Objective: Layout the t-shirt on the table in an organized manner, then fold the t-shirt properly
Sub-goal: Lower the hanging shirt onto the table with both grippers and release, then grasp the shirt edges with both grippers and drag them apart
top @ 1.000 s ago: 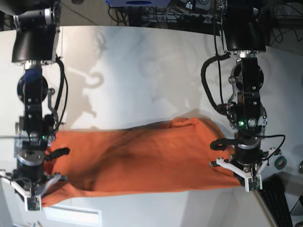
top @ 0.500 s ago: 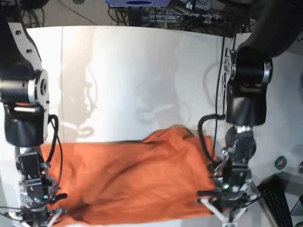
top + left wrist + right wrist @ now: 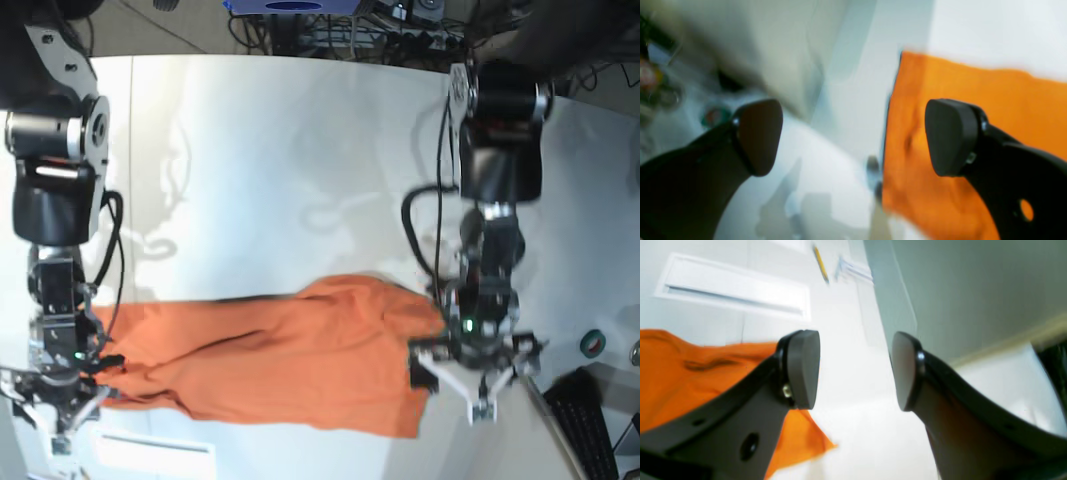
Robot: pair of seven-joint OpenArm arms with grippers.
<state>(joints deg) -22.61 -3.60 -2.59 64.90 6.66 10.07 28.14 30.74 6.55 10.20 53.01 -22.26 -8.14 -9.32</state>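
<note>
At t-shirt (image 3: 270, 365) ends: both tools spread, empty.

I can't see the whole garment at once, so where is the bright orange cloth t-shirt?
In the base view, the bright orange cloth t-shirt lies stretched along the off-white table's near edge, between the two grippers.

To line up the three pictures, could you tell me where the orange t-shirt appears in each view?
Base: t-shirt stretched across the lower middle.
Left wrist: right half, behind the right finger.
Right wrist: lower left, behind the left finger.
Shared landmark: the white table under it.
</note>
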